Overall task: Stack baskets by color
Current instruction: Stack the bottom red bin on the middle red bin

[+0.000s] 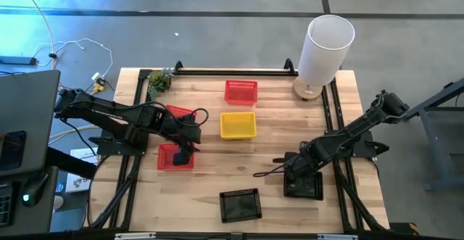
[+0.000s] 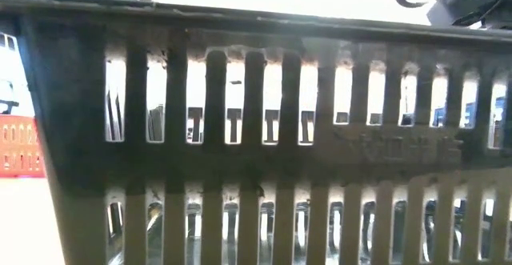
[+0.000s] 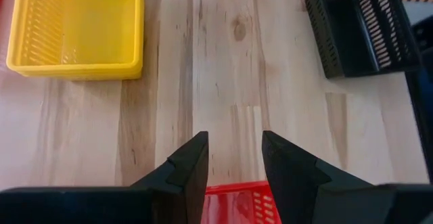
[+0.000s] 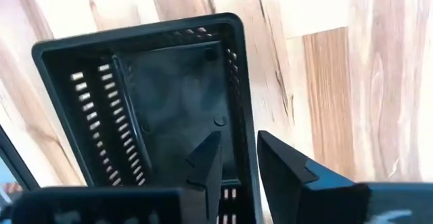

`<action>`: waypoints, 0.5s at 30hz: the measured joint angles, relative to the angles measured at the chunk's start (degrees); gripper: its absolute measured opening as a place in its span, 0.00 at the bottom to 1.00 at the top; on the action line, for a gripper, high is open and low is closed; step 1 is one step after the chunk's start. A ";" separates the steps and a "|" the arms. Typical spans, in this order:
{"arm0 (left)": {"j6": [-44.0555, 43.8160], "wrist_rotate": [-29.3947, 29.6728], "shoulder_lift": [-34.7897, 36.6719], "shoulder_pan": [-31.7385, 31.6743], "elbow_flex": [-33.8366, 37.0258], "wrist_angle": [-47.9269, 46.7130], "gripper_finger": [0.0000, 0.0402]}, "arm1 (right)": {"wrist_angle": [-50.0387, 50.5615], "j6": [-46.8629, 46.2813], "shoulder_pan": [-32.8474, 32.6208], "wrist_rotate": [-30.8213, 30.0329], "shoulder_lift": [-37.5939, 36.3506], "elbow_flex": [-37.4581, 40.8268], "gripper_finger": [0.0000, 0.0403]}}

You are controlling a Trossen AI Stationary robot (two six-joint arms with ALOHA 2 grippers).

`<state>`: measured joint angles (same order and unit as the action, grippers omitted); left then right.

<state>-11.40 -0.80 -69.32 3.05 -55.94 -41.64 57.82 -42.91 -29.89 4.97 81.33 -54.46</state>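
Note:
My right gripper (image 4: 241, 153) is open and points down over a black basket (image 1: 304, 187) at the table's near right. One finger stands inside the basket's wall (image 4: 247, 126) and one outside it. My left gripper (image 3: 235, 158) is open above a red basket (image 1: 174, 157) at the near left, whose edge (image 3: 233, 200) shows between its fingers. A second red basket (image 1: 181, 114) lies partly under the left arm, and a third (image 1: 241, 91) sits at the far middle. A yellow basket (image 1: 238, 125) rests at the centre. Another black basket (image 1: 240, 205) sits near the front edge.
A tall white cylinder (image 1: 324, 51) stands at the far right corner and a small green plant (image 1: 159, 80) at the far left. In the low view a black basket's slotted wall (image 2: 256, 137) fills nearly the whole picture. Bare wood lies between the yellow and black baskets.

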 joint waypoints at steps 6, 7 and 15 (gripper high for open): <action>-1.94 0.00 0.00 0.07 0.00 2.04 0.31 | 0.74 -5.50 0.00 -0.61 -0.10 -1.39 0.21; -1.94 0.00 0.00 0.07 -0.01 2.04 0.31 | 0.79 -6.06 0.00 -1.28 -0.10 -2.05 0.21; -1.94 0.04 0.00 0.07 -0.01 2.02 0.31 | -0.50 -3.41 0.02 -12.24 -0.10 -8.86 0.21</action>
<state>-13.34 -0.76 -69.32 3.11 -55.94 -39.62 57.33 -46.32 -29.87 -7.26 81.23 -63.31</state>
